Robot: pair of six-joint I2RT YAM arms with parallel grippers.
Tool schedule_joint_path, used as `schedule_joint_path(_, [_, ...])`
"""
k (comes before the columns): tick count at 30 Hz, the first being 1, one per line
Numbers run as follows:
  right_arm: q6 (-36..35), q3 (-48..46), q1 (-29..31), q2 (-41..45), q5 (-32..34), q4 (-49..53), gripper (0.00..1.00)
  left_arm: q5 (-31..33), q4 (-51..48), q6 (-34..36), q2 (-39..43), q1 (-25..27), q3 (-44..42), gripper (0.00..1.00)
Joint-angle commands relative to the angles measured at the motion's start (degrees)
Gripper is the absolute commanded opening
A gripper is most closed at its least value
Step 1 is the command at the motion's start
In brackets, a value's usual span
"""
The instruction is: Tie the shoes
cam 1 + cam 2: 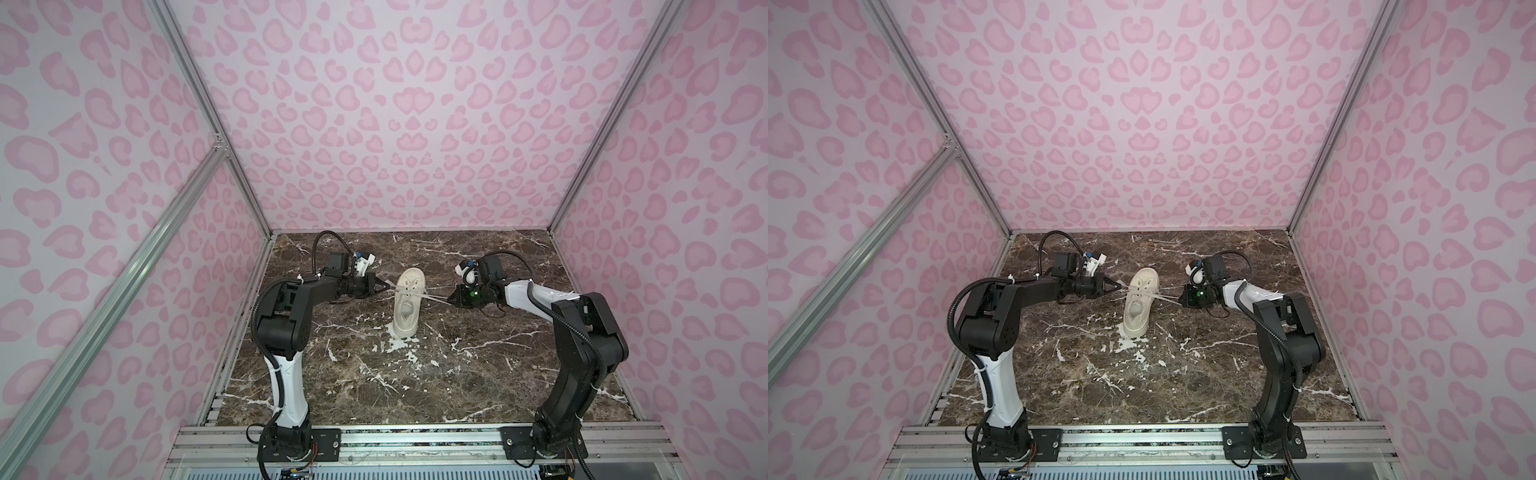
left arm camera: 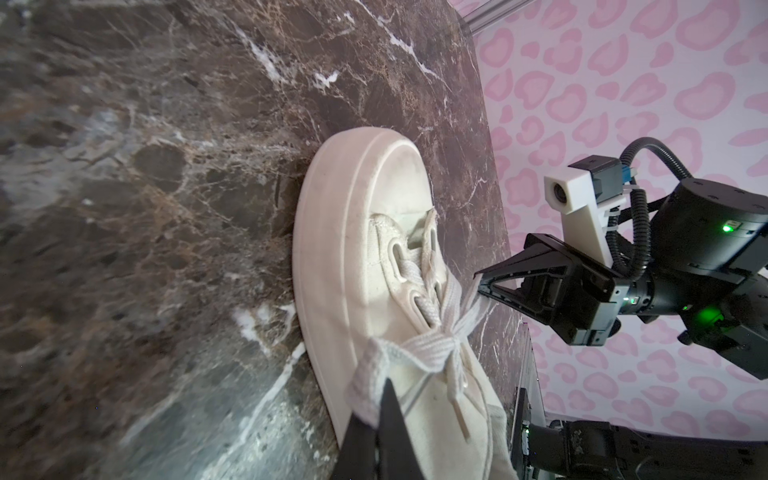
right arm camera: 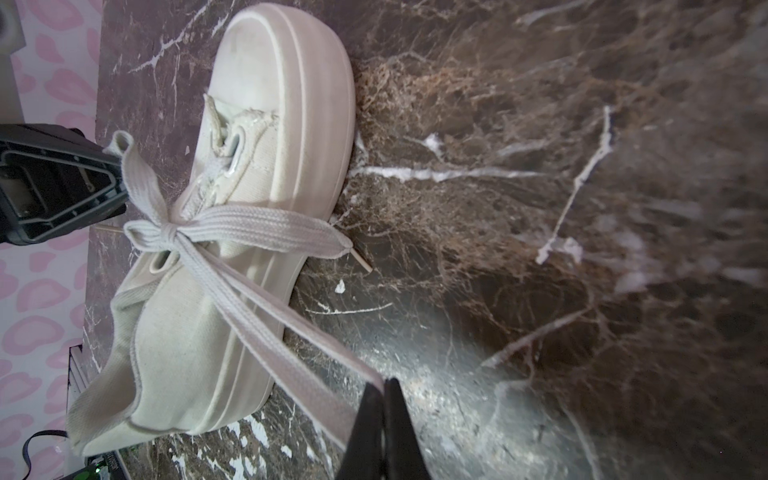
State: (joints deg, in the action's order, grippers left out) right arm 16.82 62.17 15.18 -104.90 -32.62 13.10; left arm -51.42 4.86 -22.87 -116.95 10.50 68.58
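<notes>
The cream shoe (image 1: 409,305) (image 1: 1138,309) stands on the marble table, toe pointing to the back wall. Its flat laces meet in a knot (image 3: 166,232) (image 2: 455,340) over the tongue. My left gripper (image 1: 388,286) (image 1: 1121,285) (image 2: 384,386) is just left of the shoe, shut on a lace loop (image 2: 365,374). My right gripper (image 1: 449,298) (image 1: 1179,300) (image 3: 384,384) is to the shoe's right, shut on the other loop (image 3: 291,328), which runs taut back to the knot. A free lace end (image 3: 282,228) lies across the sole.
The dark marble table (image 1: 457,374) is walled in by pink patterned panels on three sides, with aluminium posts at the corners. A metal rail (image 1: 415,440) carrying both arm bases runs along the front edge.
</notes>
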Motion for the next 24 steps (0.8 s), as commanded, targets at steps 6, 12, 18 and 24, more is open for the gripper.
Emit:
schedule_joint_path(6, [0.5,-1.3,-1.7,-0.6,9.2,4.6,0.0,6.5,1.0,0.9,1.2,-1.5,-0.5,0.03])
schedule_joint_path(12, [1.5,-1.0,-1.0,-1.2,8.7,3.7,0.0,6.2,1.7,0.3,1.0,-1.3,-0.5,0.03])
schedule_joint_path(18, [0.7,-0.6,-2.3,-1.4,8.3,4.3,0.0,6.3,0.8,1.2,1.3,-1.4,-0.9,0.03])
schedule_joint_path(24, [0.6,-0.4,-1.1,-1.9,8.6,4.5,0.0,6.3,0.8,1.1,1.2,-1.3,-0.5,0.03])
